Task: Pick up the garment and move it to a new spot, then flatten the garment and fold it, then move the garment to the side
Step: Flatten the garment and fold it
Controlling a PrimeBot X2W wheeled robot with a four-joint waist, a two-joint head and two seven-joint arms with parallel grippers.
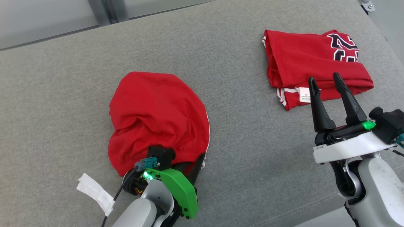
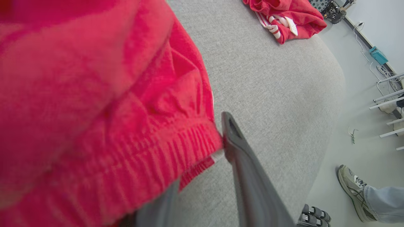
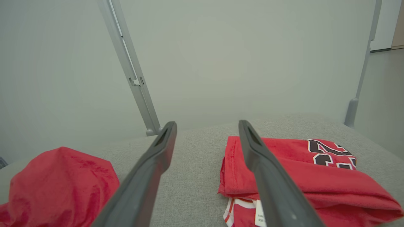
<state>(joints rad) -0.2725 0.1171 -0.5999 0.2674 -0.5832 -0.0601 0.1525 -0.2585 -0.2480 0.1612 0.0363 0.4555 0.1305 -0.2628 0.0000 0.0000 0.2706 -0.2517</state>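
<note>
1. Crumpled red garment (image 1: 157,116): near left on the grey cushion (image 1: 236,126).
2. Left gripper (image 1: 184,164): fingers straddle the garment's elastic hem; whether they have clamped cannot be told.
3. Right gripper (image 1: 324,78): fingers wide apart, empty.
4. Step: pick-up. The next move likely needs a firm pinch on the hem, then a lift.

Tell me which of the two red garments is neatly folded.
The garment with black lettering, lying flat in layers before the right gripper. The plain red garment is a bunched heap.

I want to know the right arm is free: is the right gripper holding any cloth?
No, the jaws of the right gripper stand wide apart with nothing between them; the folded red shirt lies ungripped.
</note>
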